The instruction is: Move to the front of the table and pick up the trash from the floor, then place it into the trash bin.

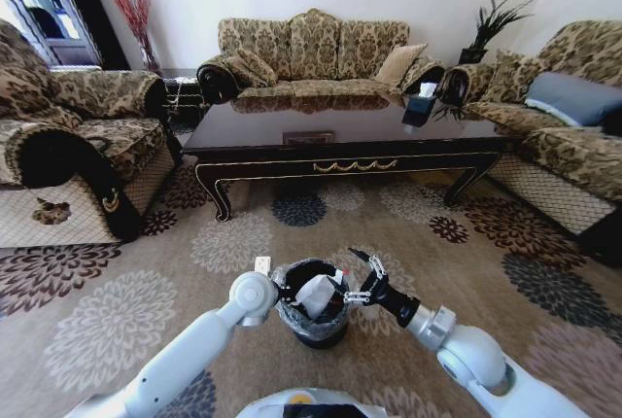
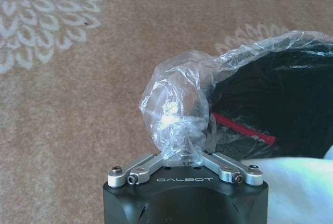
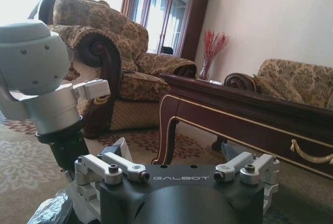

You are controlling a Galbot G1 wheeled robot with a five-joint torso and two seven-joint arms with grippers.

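The trash bin [image 1: 309,326], black with a clear liner [image 2: 177,109], stands on the carpet just in front of me, short of the table [image 1: 350,131]. Trash lies inside it: a crumpled white paper [image 1: 316,294] and something with a red strip [image 2: 242,129]. My left gripper [image 1: 283,292] is at the bin's left rim, with a bunch of liner pressed against its front. My right gripper [image 1: 358,278] hovers open at the bin's right rim with nothing in it. The right wrist view shows the table's front [image 3: 250,109] and the left arm's wrist [image 3: 41,78] close by.
Patterned sofas stand on three sides: left [image 1: 68,136], behind the table [image 1: 311,53] and right [image 1: 564,117]. A small box [image 1: 420,107] sits on the tabletop. Flowered carpet [image 1: 243,243] lies open between the bin and the table.
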